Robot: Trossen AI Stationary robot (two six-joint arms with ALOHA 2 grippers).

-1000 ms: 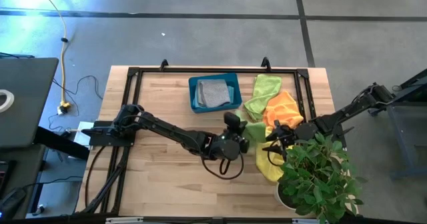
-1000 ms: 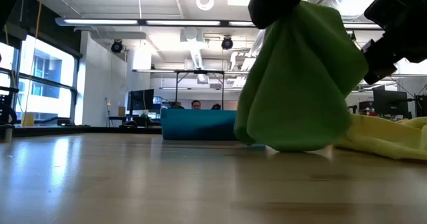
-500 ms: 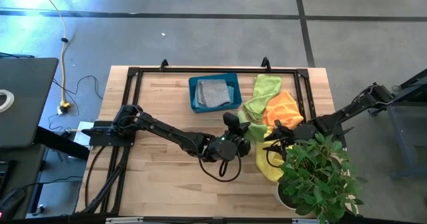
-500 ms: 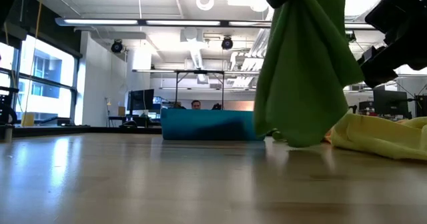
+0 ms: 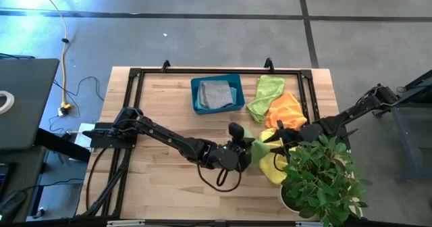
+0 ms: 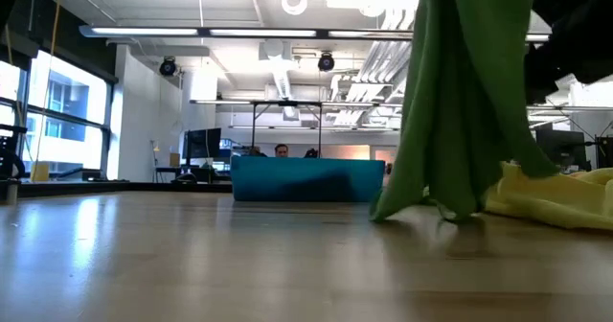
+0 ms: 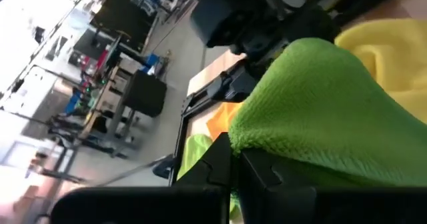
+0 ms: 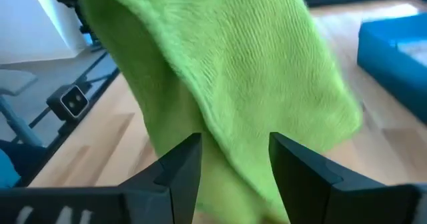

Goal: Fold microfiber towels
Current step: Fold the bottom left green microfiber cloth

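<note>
Presently left gripper (image 5: 243,148) is clamping the green towel (image 6: 465,102), hanging it above the table (image 5: 162,119); right gripper (image 8: 230,161) is standing wide beside it.

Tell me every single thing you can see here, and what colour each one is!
Held towel: one, green, hanging from the left hand, its bottom edge at the table.
Pile towels: light green, orange, yellow, on the table's right side.
Grey towel: one, inside the bin.
Bin: one, teal, at the table's back middle.
Plant: one, leafy green, front right corner.
Table: one, light wood with a black frame.
Left hand: black, shut on the held towel.
Right hand: black, open, right beside the held towel.
</note>
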